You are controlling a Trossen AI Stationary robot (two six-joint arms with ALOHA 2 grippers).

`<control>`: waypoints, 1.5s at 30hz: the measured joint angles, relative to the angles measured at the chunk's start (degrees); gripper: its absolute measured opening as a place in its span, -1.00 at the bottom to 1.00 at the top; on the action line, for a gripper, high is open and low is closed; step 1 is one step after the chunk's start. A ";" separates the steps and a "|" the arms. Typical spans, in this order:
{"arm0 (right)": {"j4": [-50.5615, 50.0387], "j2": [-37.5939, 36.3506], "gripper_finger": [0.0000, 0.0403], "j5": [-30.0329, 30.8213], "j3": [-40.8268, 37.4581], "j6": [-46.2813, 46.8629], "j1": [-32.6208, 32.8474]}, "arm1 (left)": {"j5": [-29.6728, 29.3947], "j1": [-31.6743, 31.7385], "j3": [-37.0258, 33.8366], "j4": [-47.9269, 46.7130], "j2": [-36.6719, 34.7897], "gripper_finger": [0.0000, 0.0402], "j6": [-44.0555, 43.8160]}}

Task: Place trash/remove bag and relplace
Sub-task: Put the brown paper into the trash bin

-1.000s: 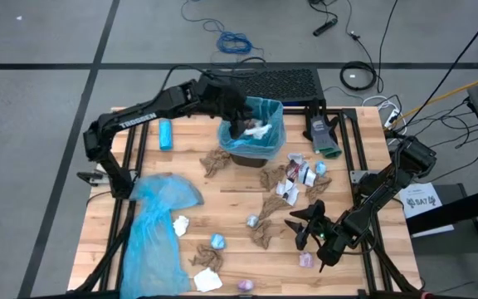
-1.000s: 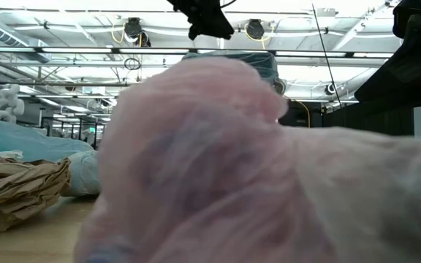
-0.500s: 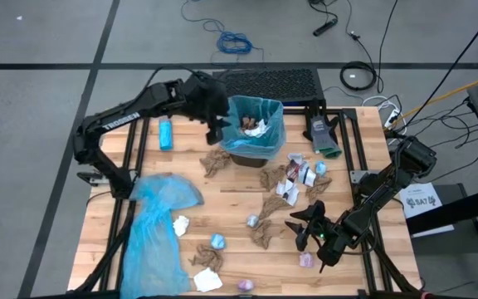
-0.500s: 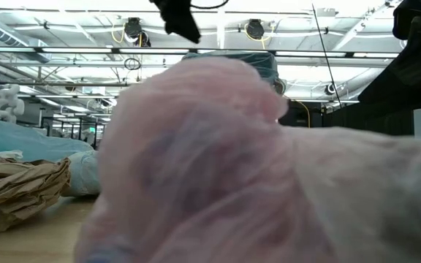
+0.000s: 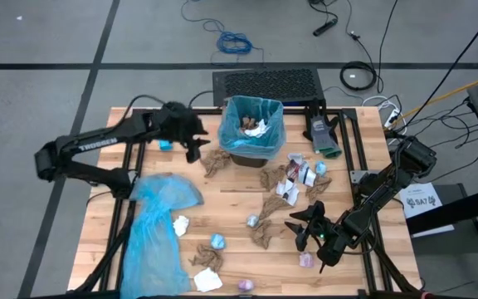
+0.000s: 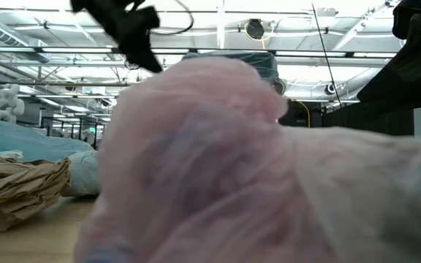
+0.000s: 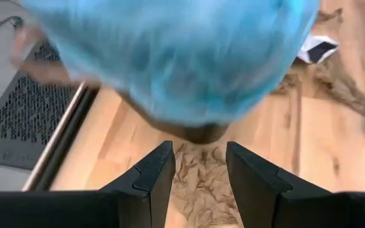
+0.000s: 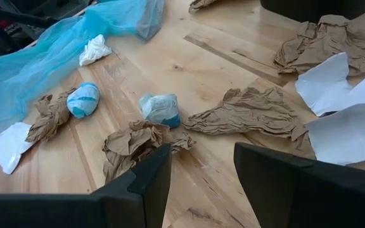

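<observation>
The bin (image 5: 251, 133), lined with a light-blue bag (image 5: 265, 110), stands at the table's far middle with scraps inside. Trash lies scattered: brown wads (image 5: 214, 161) (image 8: 138, 142), white paper (image 8: 334, 82), light-blue wrappers (image 8: 160, 107) and a pink wrapper (image 6: 232, 168) right in front of the low camera. My left gripper (image 5: 196, 146) (image 7: 198, 171) is open above the table, left of the bin, over a brown wad (image 7: 198, 183) that it does not touch. My right gripper (image 5: 301, 232) (image 8: 201, 171) stands open and empty at the near right.
A loose blue bag (image 5: 158, 224) lies spread at the table's near left. A small blue oblong (image 5: 165, 144) lies under my left arm. A dark object (image 5: 322, 137) lies right of the bin, and a black mesh panel (image 5: 268, 83) sits behind it.
My left gripper has drawn back from above the bin toward the table's left edge and gone down, ending over the brown wad beside the bin. The right arm has kept still.
</observation>
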 joint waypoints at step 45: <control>-0.05 0.00 -0.18 1.73 0.00 -2.93 -0.79 | 2.46 1.67 -22.30 46.76 29.77 -0.26 -4.75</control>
